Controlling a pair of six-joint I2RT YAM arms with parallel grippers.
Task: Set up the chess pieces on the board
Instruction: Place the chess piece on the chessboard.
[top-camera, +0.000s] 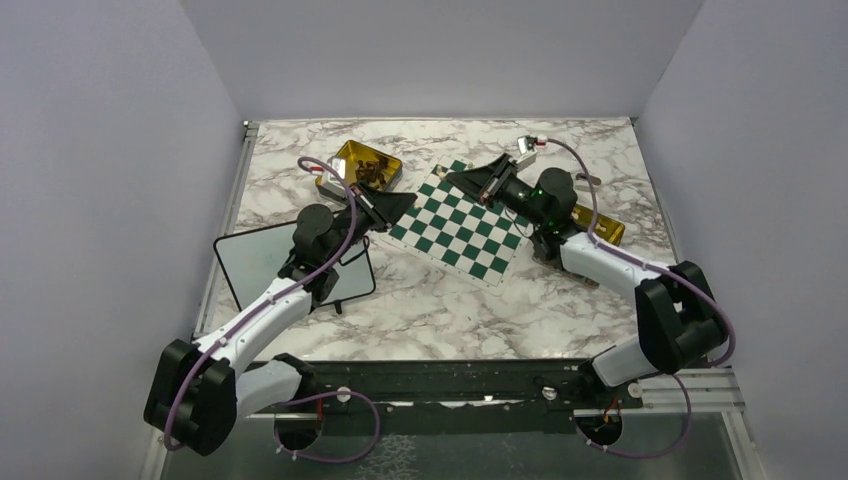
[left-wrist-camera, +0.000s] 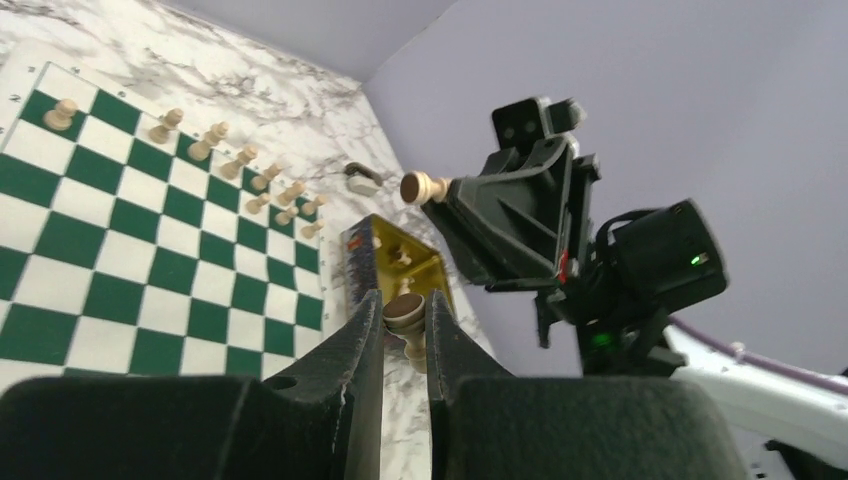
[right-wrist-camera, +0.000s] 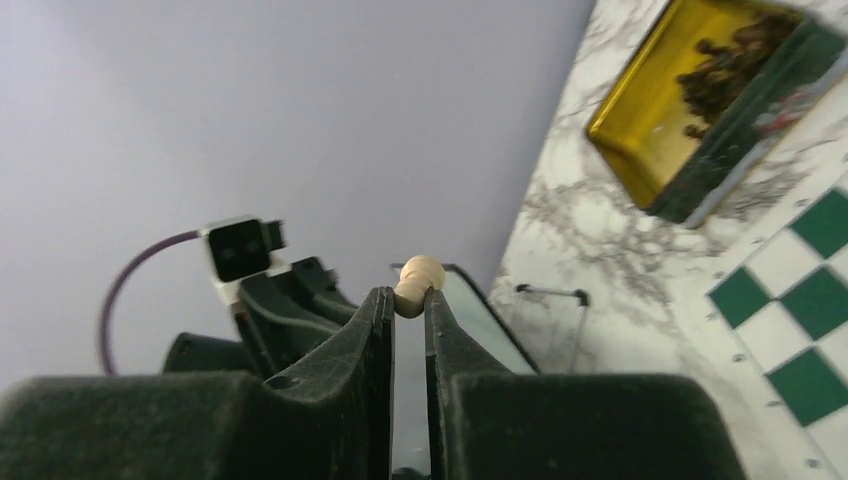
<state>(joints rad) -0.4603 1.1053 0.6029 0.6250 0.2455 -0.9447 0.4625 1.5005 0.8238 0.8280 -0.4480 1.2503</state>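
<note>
The left gripper (left-wrist-camera: 404, 306) pinches a pale chess piece (left-wrist-camera: 405, 318), seemingly by its base. The right gripper (right-wrist-camera: 408, 300) clamps a pale pawn (right-wrist-camera: 420, 272) just below its head. Both hang at the edge of the board (left-wrist-camera: 100, 260). Such pieces are light, stiff and slick, so the narrow waist gives a surer hold than the round head.

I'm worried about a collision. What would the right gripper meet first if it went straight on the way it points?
Probably the left gripper, roughly facing the right gripper; their pale chess pieces might touch first. Depth is unclear.
</note>
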